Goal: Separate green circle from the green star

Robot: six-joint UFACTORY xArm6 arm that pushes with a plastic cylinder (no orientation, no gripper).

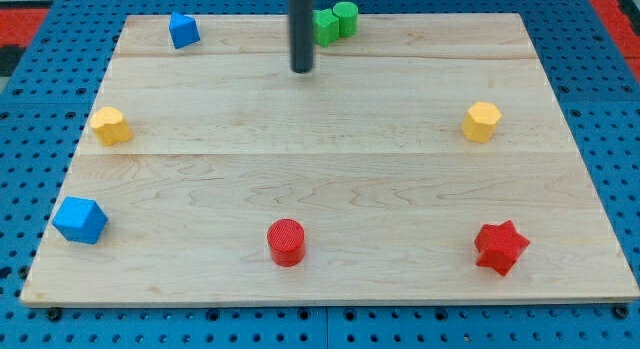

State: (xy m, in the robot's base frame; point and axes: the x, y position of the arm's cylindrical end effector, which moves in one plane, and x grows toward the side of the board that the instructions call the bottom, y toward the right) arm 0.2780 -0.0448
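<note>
The green circle (346, 17) stands at the view's top edge of the wooden board (330, 179), touching the green star (325, 27) just to its left. The star is partly hidden behind my dark rod. My tip (302, 69) rests on the board just below and left of the green star, a short way from it.
A blue block (183, 30) sits at the top left, a yellow block (110, 125) at the left, a blue cube (79, 220) at the bottom left. A red cylinder (286, 241) is at the bottom middle, a red star (500, 247) at the bottom right, a yellow hexagon (481, 121) at the right.
</note>
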